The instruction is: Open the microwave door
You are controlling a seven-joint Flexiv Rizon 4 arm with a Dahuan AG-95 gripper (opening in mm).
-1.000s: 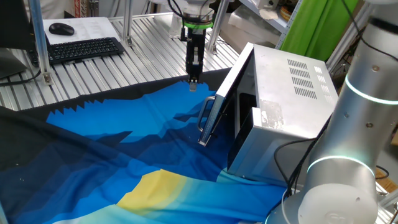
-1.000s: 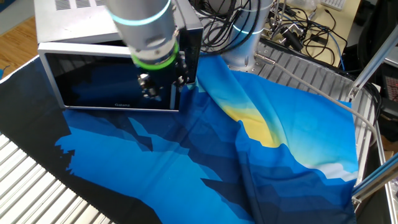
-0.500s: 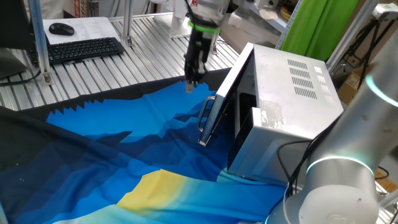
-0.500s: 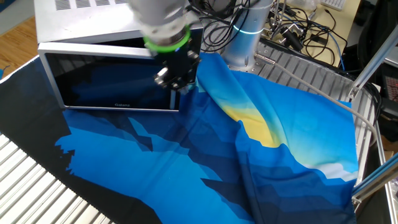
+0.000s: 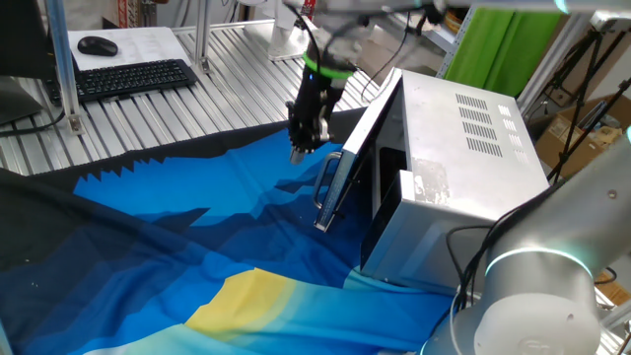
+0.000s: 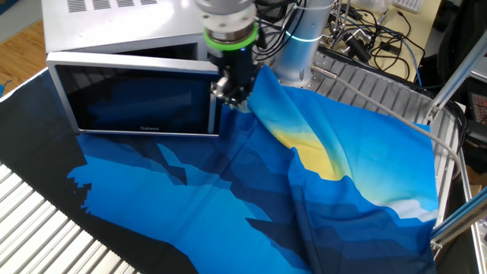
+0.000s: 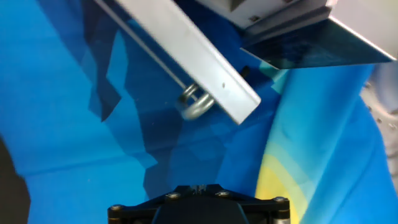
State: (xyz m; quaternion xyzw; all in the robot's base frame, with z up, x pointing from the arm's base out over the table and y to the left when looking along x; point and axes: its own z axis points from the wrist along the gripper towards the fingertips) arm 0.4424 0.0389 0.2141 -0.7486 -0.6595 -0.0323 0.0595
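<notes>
- The microwave [image 5: 463, 168] sits at the right of the counter [image 5: 148, 108] on a blue patterned cloth [image 5: 197, 247]. The microwave door [image 5: 360, 148] stands ajar, a dark gap showing between it and the casing.
- The door is a rigid glass-and-metal panel on a side hinge, so it should swing stiffly as one piece. I judge it neither fragile nor heavy, though the smooth glass gives little purchase.
- The curved silver handle [image 5: 325, 192] on the door's free edge looks the best hold, hooked or pushed from behind.
- The gripper [image 5: 299, 150] hangs just beside the door's free edge, above the handle and apart from it, holding nothing. Its jaws are closed.
- Against the frame a second ago, the gripper has tilted and come closer to the door, while the door's angle looks unchanged.
</notes>
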